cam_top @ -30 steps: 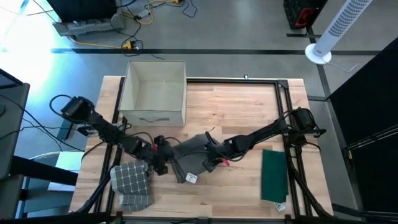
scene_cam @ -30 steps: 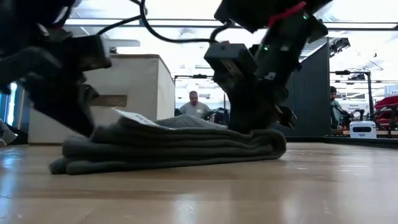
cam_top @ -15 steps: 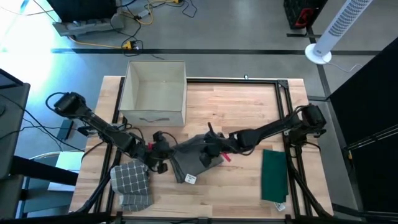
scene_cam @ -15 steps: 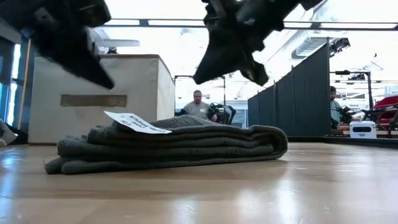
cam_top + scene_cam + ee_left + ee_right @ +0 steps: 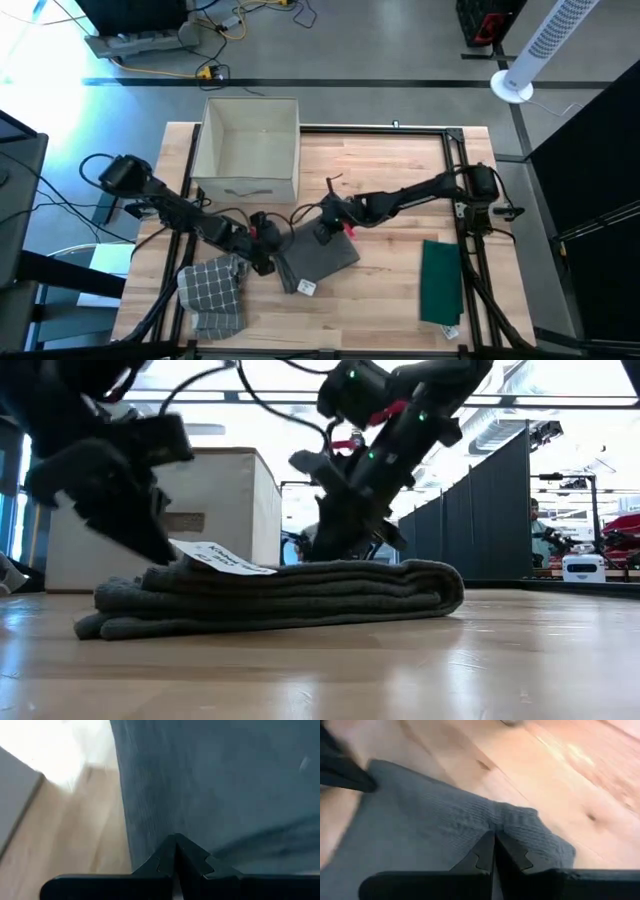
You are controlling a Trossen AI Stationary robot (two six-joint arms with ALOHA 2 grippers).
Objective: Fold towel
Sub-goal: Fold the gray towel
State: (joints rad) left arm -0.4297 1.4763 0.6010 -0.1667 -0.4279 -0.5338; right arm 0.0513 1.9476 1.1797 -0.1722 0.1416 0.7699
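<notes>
Towel [image 5: 318,260]: grey, folded thick, white tag out; left hand [image 5: 264,250], right hand [image 5: 327,226] clenched.

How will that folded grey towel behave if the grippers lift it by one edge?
The grey towel would probably flop: it lies in soft, rounded layers. The folds could slide open, since nothing seems to bind them. It looks light and unlikely to roll. The left gripper and right gripper press it, fingers shut.
</notes>
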